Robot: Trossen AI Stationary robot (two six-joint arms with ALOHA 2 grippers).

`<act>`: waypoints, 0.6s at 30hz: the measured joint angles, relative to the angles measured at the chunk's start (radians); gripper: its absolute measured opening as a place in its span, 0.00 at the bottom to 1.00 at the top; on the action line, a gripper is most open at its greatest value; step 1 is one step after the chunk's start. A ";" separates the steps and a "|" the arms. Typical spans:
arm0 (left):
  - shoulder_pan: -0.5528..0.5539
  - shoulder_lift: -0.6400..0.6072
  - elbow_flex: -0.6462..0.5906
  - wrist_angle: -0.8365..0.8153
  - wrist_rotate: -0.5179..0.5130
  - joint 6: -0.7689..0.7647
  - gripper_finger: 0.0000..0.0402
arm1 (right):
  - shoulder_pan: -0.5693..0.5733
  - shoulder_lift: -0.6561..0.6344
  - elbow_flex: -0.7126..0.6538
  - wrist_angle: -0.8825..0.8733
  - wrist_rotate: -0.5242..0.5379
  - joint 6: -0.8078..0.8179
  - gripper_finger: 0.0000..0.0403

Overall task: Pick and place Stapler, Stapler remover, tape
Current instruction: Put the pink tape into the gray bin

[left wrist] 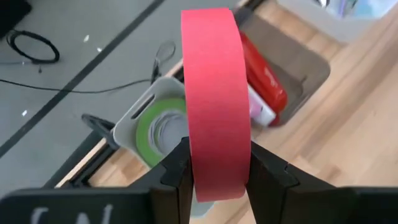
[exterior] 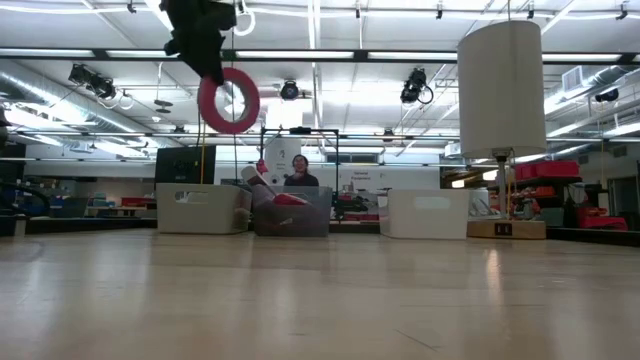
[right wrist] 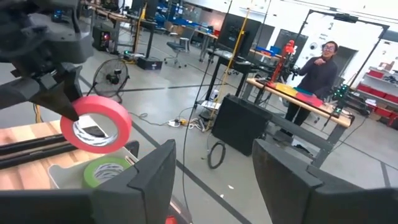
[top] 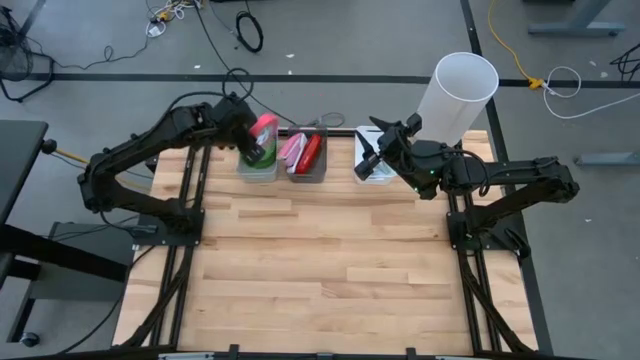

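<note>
**Red tape held above the left bin**

Up at the table's [top: 320, 270] far edge, three bins stand in a row. The left bin [top: 256, 168] holds a green tape [left wrist: 158, 127] lying flat. The middle bin [top: 307, 160] holds red and pink items, too jumbled to name singly. The right bin [top: 375, 165] is white; its contents are hidden under the right arm.

The left gripper [left wrist: 214, 168] hangs above the left bin, its fingers [left wrist: 177, 171] pinching the red tape [left wrist: 214, 93] by its band, so the roll stands on edge. In the low view the red roll hangs well clear of the bins below it.

The right gripper [right wrist: 211, 180] hovers over the right bin, fingers spread with nothing between them. A tall white cylinder [top: 458, 95] stands just behind that arm at the far right corner.

Near of the bins, the wood lies bare to the near edge, with black frame rails along both sides. A person [right wrist: 317, 74] stands in the room beyond.
</note>
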 joint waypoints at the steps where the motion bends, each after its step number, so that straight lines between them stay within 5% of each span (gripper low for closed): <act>1: 0.005 0.000 0.000 -0.011 0.007 0.013 0.29 | 0.000 0.000 0.000 -0.002 0.000 0.000 0.53; 18: 0.072 0.086 0.001 -0.150 0.090 0.395 0.30 | 0.000 0.000 0.000 -0.027 -0.045 0.009 0.53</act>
